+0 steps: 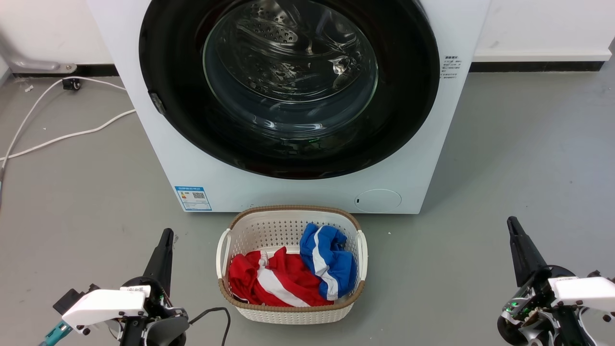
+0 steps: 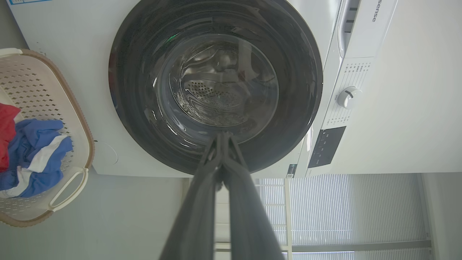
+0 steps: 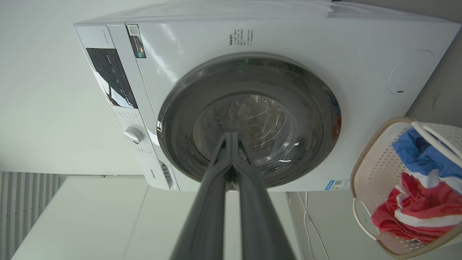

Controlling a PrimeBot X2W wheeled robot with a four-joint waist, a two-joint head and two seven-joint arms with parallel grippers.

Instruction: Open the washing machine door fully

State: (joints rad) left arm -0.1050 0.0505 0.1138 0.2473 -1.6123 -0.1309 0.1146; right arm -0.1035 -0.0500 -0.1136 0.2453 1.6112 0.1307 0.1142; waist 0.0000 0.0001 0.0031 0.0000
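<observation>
Door (image 1: 289, 81): is sitting shut, lying flush in the front of the white machine (image 1: 144, 120). Its glossy black ring is spanning nearly the whole width of that front. The perforated steel drum (image 1: 269, 29) is showing through the clear glass centre.
Left pincer (image 1: 166, 235): is hovering low at the lower left of the head view, left of the basket and well apart from the door. Its two dark fingers are pressing together at the tips and gripping nothing. In the left wrist view the tips are lining up with the lower edge of the glass.
Right pincer (image 1: 511, 222): is hovering low at the lower right of the head view, well apart from the door and the basket. Its fingers are also meeting at the tips, with nothing between them. In the right wrist view they are pointing at the glass centre.
Basket (image 1: 288, 210): is standing on the grey floor (image 1: 504, 144) just in front of the machine, between the two pincers.
Clothes: a red garment (image 1: 274, 283) with white stripes is lying in the basket's near left part. A blue garment (image 1: 329, 262) with white stripes is lying against its right side, touching the red one.
Cables (image 1: 72, 134): are trailing white across the floor to the left of the machine.
Dial (image 2: 348, 97): is sitting on the white control panel (image 2: 343, 115) beyond the door's top edge.
</observation>
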